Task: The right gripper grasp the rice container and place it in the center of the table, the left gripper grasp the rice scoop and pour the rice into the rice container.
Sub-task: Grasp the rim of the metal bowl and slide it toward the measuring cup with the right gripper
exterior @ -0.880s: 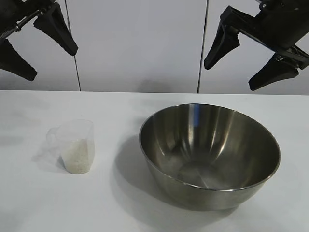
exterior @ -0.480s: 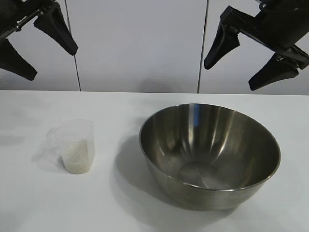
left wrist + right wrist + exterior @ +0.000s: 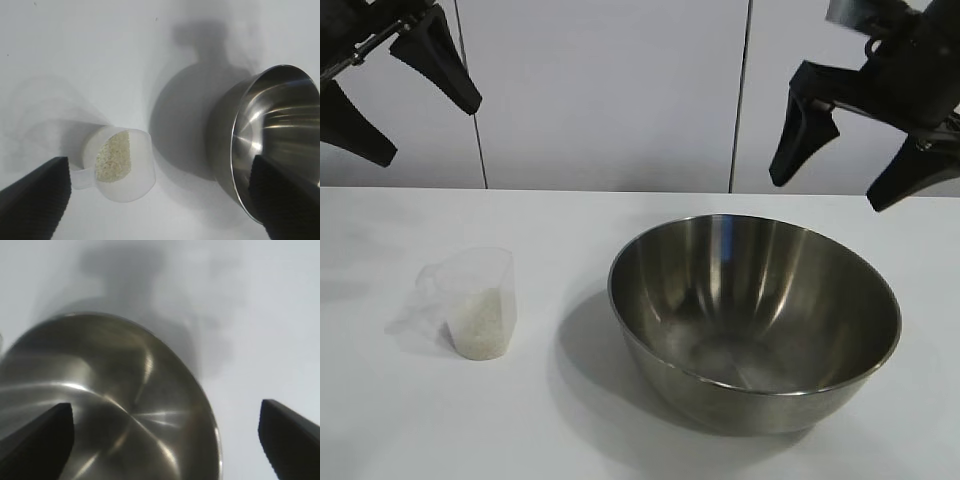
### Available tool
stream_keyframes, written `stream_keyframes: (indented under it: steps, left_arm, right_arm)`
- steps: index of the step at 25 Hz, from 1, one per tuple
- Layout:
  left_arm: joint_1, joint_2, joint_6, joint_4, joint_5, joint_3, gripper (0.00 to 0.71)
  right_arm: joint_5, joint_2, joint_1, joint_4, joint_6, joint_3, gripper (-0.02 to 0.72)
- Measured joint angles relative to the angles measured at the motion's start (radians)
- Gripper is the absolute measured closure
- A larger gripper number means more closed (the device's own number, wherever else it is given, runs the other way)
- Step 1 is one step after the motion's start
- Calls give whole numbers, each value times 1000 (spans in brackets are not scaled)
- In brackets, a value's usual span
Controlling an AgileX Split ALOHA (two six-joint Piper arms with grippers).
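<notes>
Nothing of the task looked done yet: both steps, moving the bowl and pouring, remained. At the left, the left end effector [image 3: 375, 95] hung high above the tabletop's [image 3: 550, 215] far left corner, its two fingers spread wide and holding nothing. Below and nearer the front edge, the rice scoop [image 3: 475, 303] stood upright on the tabletop's left half, well apart from that end effector, with the rice [image 3: 478, 322] filling its lower part. To its right, separated by a bare strip of tabletop, sat the rice container [image 3: 755, 320], empty and upright, lying right of the middle and toward the front edge, so it probably needed shifting leftward. At the right, the right end effector [image 3: 840, 170] hovered above the container's far rim, fingers wide apart and gripping nothing, clear of the steel. In the right wrist view the container's rim [image 3: 212, 425] lay between the spread fingers, which suggested an approach to a grasp.
</notes>
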Motion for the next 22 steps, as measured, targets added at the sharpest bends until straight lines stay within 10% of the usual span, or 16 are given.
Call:
stream_keyframes:
  steps: [14,22]
  left_arm:
    - [0,0,0,0,-1,0,16]
    - [0,0,0,0,-1,0,16]
  right_arm:
    - [-147,25,0,61,-1,122,246]
    - [-154,47,0,80,-1,123,657]
